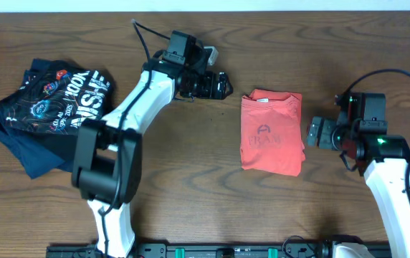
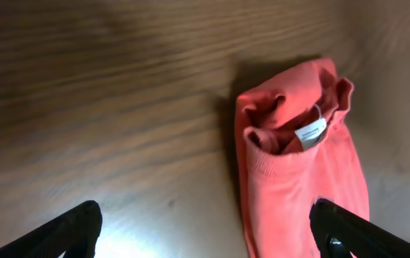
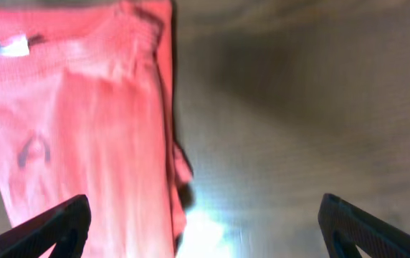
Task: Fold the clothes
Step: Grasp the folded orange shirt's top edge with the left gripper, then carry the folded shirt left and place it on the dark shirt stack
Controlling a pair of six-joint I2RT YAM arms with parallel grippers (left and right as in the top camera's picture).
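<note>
Left hand (image 1: 223, 84), right hand (image 1: 312, 132): open.

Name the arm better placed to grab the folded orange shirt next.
Right, probably. The right tool stands open just beside the T-shirt, level with its middle. The left tool, also open, sits off the collar corner, farther away.

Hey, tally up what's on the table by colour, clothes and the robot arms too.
Red-orange T-shirt: 1
Dark clothes pile: 1
White-and-black arms: 2, left arm and right arm
Total: 4
</note>
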